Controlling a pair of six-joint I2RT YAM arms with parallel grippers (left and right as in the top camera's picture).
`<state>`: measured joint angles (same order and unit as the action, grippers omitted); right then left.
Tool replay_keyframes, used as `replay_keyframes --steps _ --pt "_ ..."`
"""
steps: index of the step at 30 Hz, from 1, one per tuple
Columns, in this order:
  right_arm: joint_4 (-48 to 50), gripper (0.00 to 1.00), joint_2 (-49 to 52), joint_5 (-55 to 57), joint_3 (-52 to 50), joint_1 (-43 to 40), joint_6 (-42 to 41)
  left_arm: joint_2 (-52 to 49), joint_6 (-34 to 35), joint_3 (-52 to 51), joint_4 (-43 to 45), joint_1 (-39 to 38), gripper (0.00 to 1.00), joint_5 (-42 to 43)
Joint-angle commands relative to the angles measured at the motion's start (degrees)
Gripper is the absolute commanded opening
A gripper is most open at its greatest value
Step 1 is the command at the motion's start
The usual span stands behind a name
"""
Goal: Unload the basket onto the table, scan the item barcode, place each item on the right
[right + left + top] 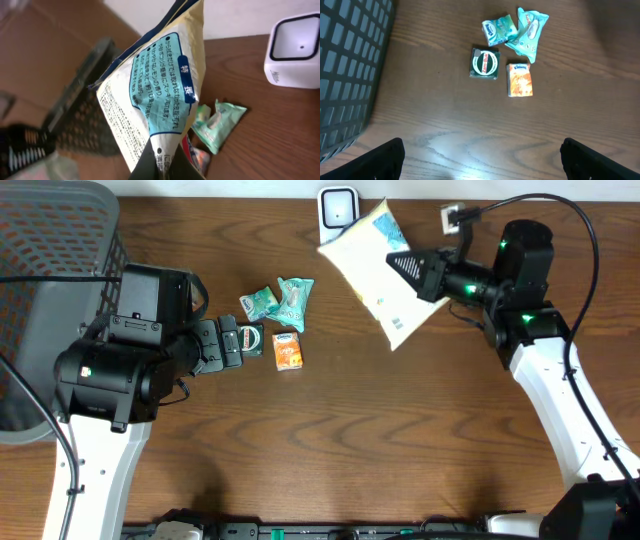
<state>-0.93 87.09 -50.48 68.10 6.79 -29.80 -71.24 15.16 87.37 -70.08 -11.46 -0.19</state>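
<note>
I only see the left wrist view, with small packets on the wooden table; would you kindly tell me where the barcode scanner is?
Observer: The white cube-shaped barcode scanner stands at the far edge of the table, beyond those small packets.
Operator: Thank you. Is the right arm holding something?
Observer: Yes, the right gripper is shut on a large pale yellow plastic bag, held close beside the scanner.
Operator: Is its barcode showing?
Observer: Not in any view; the right wrist camera shows only a blue panel of printed text.
</note>
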Motion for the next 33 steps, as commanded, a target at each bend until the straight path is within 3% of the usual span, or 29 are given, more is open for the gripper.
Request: replay_keyframes --steps 1,6,16,33 --pt "0.76 0.01 -0.61 9.07 0.48 2.56 -13.2 0.09 -0.11 0.61 -0.02 -0.09 0.98 -0.52" --pt "2.08 0.01 -0.61 16.33 0.48 6.49 -19.39 0.09 -0.11 0.61 -0.02 -0.09 0.98 -0.52" --pt "6.32 0.01 -0.61 17.57 0.48 7.85 -30.77 0.09 -0.11 0.61 -0.02 -0.09 0.97 -0.52" --pt "7.37 0.01 -0.61 15.82 0.48 7.89 -30.67 0.09 -0.11 0.61 -0.02 -0.09 0.98 -0.52"
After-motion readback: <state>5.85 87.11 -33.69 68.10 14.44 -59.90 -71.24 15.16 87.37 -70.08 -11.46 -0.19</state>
